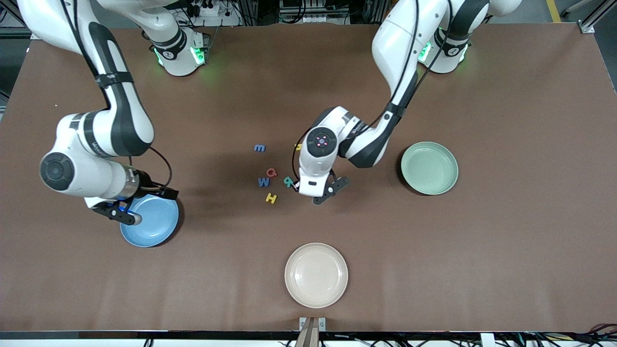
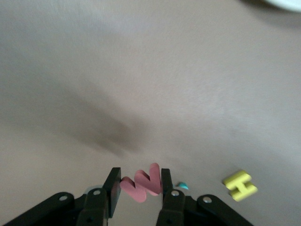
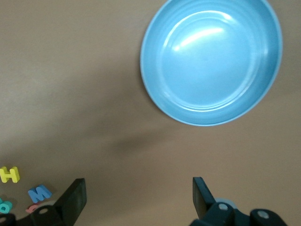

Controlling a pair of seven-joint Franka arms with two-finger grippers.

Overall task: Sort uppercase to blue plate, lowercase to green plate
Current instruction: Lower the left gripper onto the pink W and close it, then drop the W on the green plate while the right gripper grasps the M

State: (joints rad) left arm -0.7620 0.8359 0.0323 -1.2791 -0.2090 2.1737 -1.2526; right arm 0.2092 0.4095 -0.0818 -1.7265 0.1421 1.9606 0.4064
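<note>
Your left end effector is clamped on the red letter above the counter. Your right end effector hangs wide open, holding nothing, beside the blue plate.

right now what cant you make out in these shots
- Red letter gripped in the left gripper fingers: hidden under the wrist in the front view, and its case is unclear in the left wrist view.
- Yellow letter beside the blue m: mostly covered by the left arm in the front view.
- Teal R: only a sliver shows in the left wrist view.
- Right gripper over the blue plate: its fingers are cut off by the right wrist view's edge.
</note>
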